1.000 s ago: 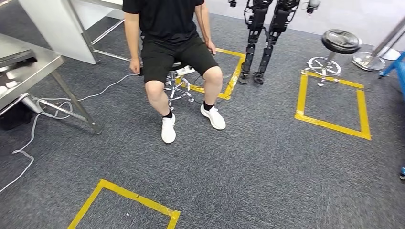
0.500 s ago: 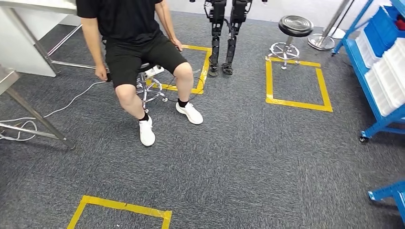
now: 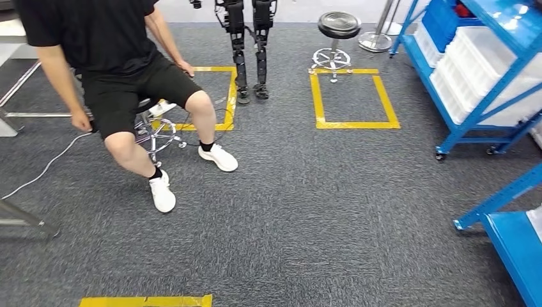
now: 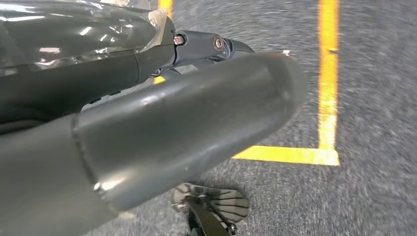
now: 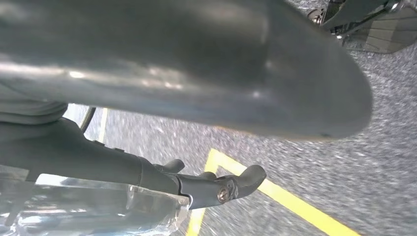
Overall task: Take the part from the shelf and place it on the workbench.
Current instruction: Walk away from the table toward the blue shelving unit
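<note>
On the far right, a blue shelf (image 3: 473, 77) holds white bins (image 3: 486, 57) and blue bins (image 3: 444, 22); which one holds the part, cannot tell. Far left, a person (image 3: 115, 70) in black sits on a stool (image 3: 153, 128) on grey carpet (image 3: 307, 211). Far centre, a pair of dark robot legs (image 3: 249, 45) stands by a yellow tape square (image 3: 353, 99), with a black stool (image 3: 337, 29) beyond it. Left hand (image 4: 162, 123) hangs over carpet, nothing visibly held, finger spread unclear. Right hand (image 5: 187, 78) likewise, fingers cannot tell.
</note>
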Controlling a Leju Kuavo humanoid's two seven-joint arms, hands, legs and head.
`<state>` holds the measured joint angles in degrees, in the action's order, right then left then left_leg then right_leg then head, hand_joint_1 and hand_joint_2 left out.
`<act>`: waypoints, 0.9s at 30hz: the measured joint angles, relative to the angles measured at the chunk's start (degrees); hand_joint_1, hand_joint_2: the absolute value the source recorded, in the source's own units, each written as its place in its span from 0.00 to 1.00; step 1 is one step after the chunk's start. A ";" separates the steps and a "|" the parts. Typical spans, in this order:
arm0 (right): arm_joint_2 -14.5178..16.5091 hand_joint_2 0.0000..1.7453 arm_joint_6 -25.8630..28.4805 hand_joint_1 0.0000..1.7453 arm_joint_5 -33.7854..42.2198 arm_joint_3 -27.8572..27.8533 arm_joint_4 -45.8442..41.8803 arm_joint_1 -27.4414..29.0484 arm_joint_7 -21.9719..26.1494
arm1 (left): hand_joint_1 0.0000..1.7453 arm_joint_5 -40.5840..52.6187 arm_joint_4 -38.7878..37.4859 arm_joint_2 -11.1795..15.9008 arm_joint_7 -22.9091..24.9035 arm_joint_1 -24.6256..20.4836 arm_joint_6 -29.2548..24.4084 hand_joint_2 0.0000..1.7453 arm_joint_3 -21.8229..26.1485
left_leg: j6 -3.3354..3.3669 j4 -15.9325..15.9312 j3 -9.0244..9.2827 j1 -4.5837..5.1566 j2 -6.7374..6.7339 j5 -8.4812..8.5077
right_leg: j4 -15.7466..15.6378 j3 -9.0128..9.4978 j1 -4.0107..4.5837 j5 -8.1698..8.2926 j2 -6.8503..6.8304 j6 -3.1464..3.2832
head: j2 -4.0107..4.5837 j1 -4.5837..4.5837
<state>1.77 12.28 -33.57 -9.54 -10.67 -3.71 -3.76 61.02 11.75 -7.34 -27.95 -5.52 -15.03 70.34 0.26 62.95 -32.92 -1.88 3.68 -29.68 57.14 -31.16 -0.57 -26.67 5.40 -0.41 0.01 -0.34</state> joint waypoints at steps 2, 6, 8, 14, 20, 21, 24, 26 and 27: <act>0.09 0.00 0.09 0.00 -0.14 -0.39 0.00 0.03 0.13 | 0.00 0.17 0.00 0.20 0.21 0.03 -0.33 0.00 -0.21 | 0.36 -3.02 0.70 0.04 1.19 1.02 | 0.52 -0.84 0.27 -0.09 1.41 -0.60 | 0.00 -0.15; -0.03 0.00 0.09 0.00 -0.48 -0.71 0.02 0.52 0.20 | 0.00 0.25 -0.01 0.20 0.74 -0.41 -1.27 0.00 -0.42 | 2.23 -4.09 1.09 0.28 -1.74 1.61 | 3.14 -3.12 0.23 -1.32 -0.38 -1.55 | -0.01 -0.48; 0.01 0.00 0.10 0.00 -0.62 -0.81 0.02 0.36 0.20 | 0.00 0.27 0.01 0.29 1.13 -0.35 -1.64 0.00 -0.41 | 2.80 -4.30 1.16 0.59 -3.39 1.70 | 9.64 -6.38 0.14 -4.46 -3.67 -1.17 | -0.01 -0.78; 0.08 0.00 0.20 0.00 -0.78 -1.32 0.02 0.60 0.40 | 0.00 0.38 0.00 0.54 2.33 -0.36 -2.11 0.00 -0.42 | 2.62 -4.24 1.32 1.16 -7.89 1.39 | 7.17 -4.39 -0.44 -3.24 -7.04 -2.96 | 0.00 -0.98; 0.02 0.00 0.21 0.00 -1.00 -1.63 0.02 0.54 0.66 | 0.00 0.42 0.00 0.69 2.70 -0.75 -2.40 0.00 -0.43 | 0.44 -3.88 2.44 0.96 -9.69 0.17 | 0.58 -1.02 0.08 -0.53 -7.49 -0.58 | 0.00 -0.83; -0.01 0.00 0.22 0.00 -1.01 -1.64 0.02 0.58 0.66 | 0.00 0.44 -0.01 0.71 2.71 -0.79 -2.41 0.00 -0.43 | 0.18 -2.65 2.07 0.77 -8.34 -0.83 | 0.37 -0.78 -0.22 -0.29 -6.93 0.00 | 0.00 -0.71; 0.02 0.00 0.26 0.00 -1.06 -1.65 0.02 0.52 0.67 | 0.00 0.51 -0.02 0.75 2.75 -0.49 -2.43 0.00 -0.42 | -0.09 7.12 -2.14 0.54 -4.14 -6.28 | 0.23 -0.61 -0.18 0.13 -4.96 1.04 | -0.01 -0.38; 0.09 0.00 0.27 0.00 -1.07 -1.65 0.02 0.55 0.78 | 0.00 0.60 -0.02 0.82 2.95 -0.30 -2.34 0.00 -0.42 | -0.07 11.32 -4.44 0.55 -3.62 -7.06 | 0.28 -0.59 0.16 0.17 -3.33 1.14 | 0.00 -0.40; 0.10 0.00 0.27 0.00 -1.04 -1.65 0.02 0.59 0.85 | 0.00 0.72 -0.02 0.89 3.21 -0.27 -2.21 0.00 -0.42 | 0.02 10.28 -4.21 0.55 -3.50 -5.73 | 0.35 -0.55 0.23 0.18 -2.49 1.16 | 0.00 -0.40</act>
<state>1.87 12.55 -34.61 -11.20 -10.64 -3.12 -2.92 61.74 11.74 -6.45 -24.74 -5.79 -17.25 69.92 0.28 73.23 -37.13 -1.33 0.18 -35.40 57.49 -31.71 -0.34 -26.49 2.90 0.75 0.01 -0.74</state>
